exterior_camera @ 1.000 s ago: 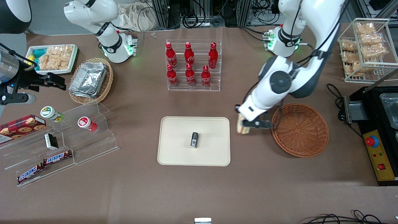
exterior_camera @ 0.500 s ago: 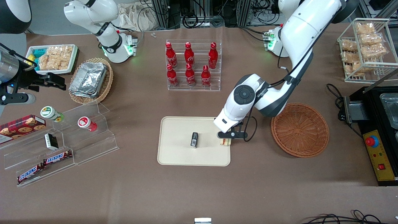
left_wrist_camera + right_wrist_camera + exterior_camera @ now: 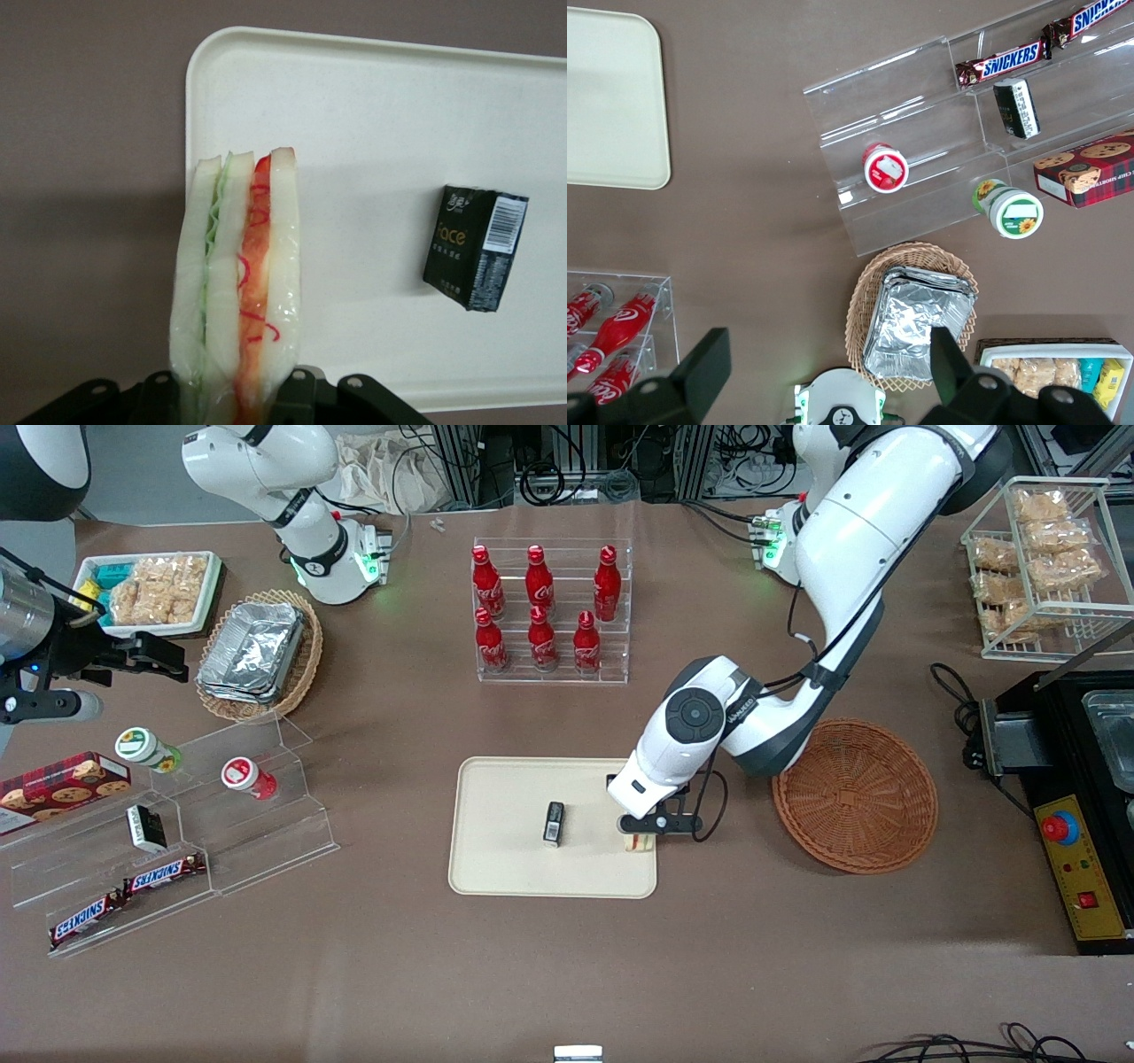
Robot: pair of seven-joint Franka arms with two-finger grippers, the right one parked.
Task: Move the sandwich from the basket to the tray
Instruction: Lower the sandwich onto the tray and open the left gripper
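The clear-wrapped sandwich [image 3: 237, 283], pale bread with red and green filling, stands on edge between my gripper's [image 3: 232, 398] fingers, which are shut on it. In the front view my gripper [image 3: 640, 831] hangs low over the cream tray's [image 3: 514, 868] edge nearest the basket, with a bit of the sandwich [image 3: 636, 844] showing under it. Whether the sandwich touches the tray [image 3: 372, 115] I cannot tell. The reddish-brown wicker basket [image 3: 855, 795] sits empty beside the tray, toward the working arm's end.
A small black packet [image 3: 554, 822] lies in the tray's middle [image 3: 475, 247]. A clear rack of red bottles [image 3: 545, 607] stands farther from the front camera than the tray. Clear steps with snacks [image 3: 177, 815] and a tan basket of foil trays [image 3: 257, 654] lie toward the parked arm's end.
My gripper has carried the sandwich from beside the basket over to the tray's edge and has come lower over it.
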